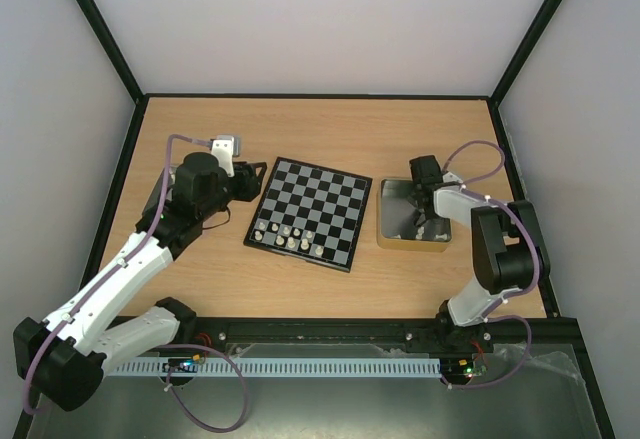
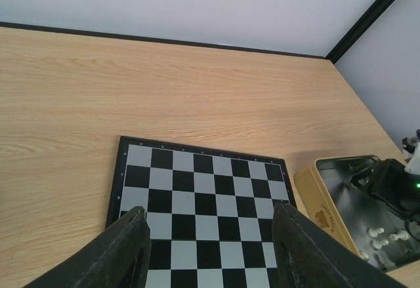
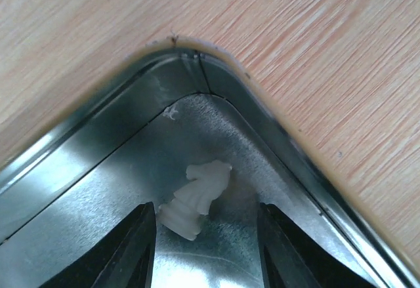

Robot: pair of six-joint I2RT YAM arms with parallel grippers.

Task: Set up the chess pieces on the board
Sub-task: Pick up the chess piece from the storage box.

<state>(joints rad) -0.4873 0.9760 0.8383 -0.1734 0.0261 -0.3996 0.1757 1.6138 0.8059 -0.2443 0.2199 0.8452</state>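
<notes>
From my station, the wooden counter [image 1: 320,129] fills the enclosure. The board [image 1: 312,211] lies flat near its middle, turned slightly askew.

Just to the right of the board, and apart from it, sits an open tin [image 1: 410,245] with gold outer walls and a silvery inside.

The left fingers [image 2: 128,248] are spread wide with nothing between them. They hang at the board's left edge, and their wrist camera looks across the checks toward the tin.

The right fingers [image 3: 134,248] reach down into the tin and are also spread apart. One stands on either side of a white knight [image 3: 197,199], which lies on its side on the metal floor close to a rounded corner. I see a gap on the right side of the knight. On the left its base is very near the finger, and I cannot tell whether they touch.

Several white pieces [image 1: 290,237] stand in a loose cluster on the squares along the board's near edge, toward its left corner. A few more white pieces [image 2: 377,235] lie inside the tin. They are too small for me to name.
</notes>
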